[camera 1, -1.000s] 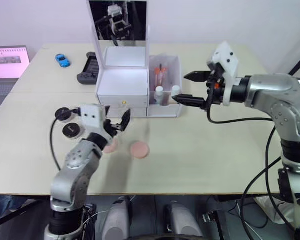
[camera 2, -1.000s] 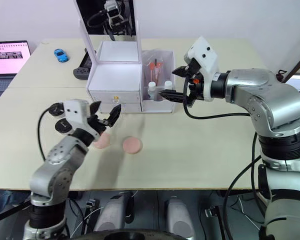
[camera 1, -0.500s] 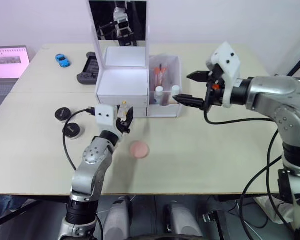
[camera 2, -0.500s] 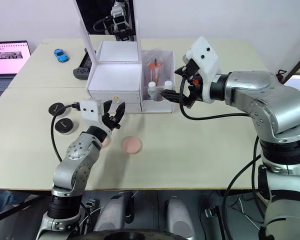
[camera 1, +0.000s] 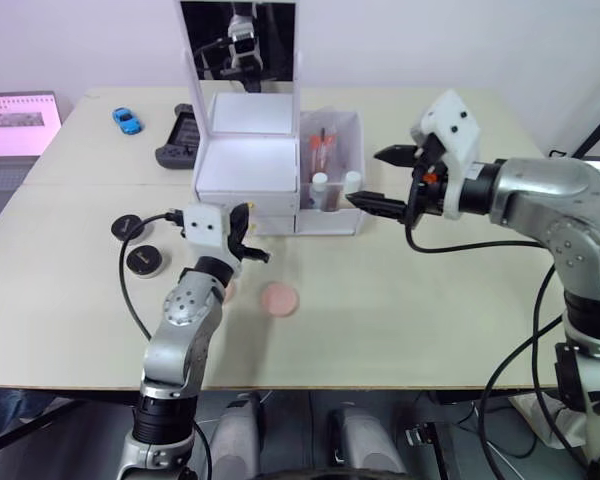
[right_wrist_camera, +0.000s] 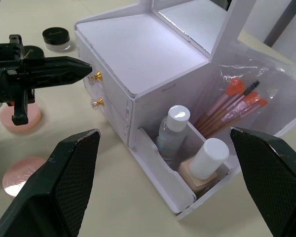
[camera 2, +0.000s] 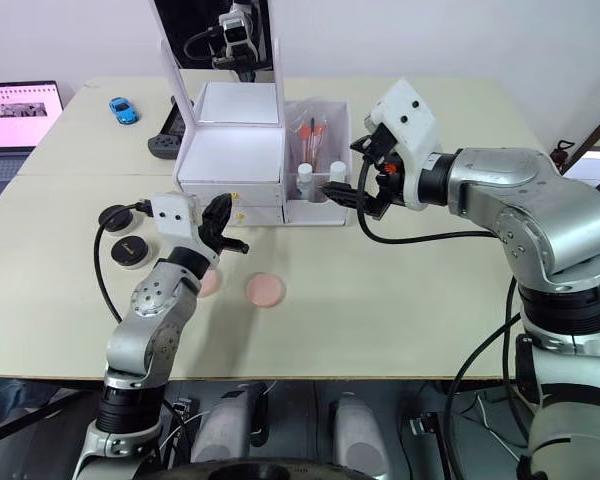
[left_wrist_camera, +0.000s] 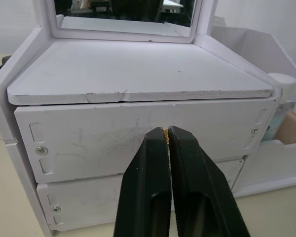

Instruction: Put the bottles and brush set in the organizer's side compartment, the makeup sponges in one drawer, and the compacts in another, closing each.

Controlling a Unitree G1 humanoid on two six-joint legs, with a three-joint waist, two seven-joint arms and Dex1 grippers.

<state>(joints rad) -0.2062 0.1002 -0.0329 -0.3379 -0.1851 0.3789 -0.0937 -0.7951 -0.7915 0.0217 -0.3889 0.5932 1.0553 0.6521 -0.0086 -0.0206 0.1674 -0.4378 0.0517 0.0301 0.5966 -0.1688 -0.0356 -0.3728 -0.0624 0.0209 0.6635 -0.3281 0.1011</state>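
Note:
The white organizer [camera 1: 245, 165] stands at the table's middle back, both drawers shut. My left gripper [left_wrist_camera: 166, 131] is in front of the upper drawer [left_wrist_camera: 89, 140], shut just short of its gold knob [right_wrist_camera: 95, 75]. The side compartment [camera 1: 352, 135] holds two bottles [right_wrist_camera: 171, 126] [right_wrist_camera: 204, 163] and the brush set [right_wrist_camera: 232, 101]. Two pink makeup sponges lie on the table in front: one [camera 1: 279, 298] free, one [camera 1: 228, 290] partly behind my left arm. Two black compacts [camera 1: 128, 227] [camera 1: 145, 260] lie left of that arm. My right gripper [camera 1: 380, 178] hovers open beside the side compartment, holding nothing.
A black game controller [camera 1: 175, 130] and a blue toy car [camera 1: 126, 120] lie behind the organizer on the left. A laptop [camera 1: 15, 120] sits at the far left edge. The mirror lid [camera 1: 238, 40] stands upright.
My left gripper moved from above the sponges a short way across to the drawer front and shut just short of the upper knob. The right arm has barely moved.

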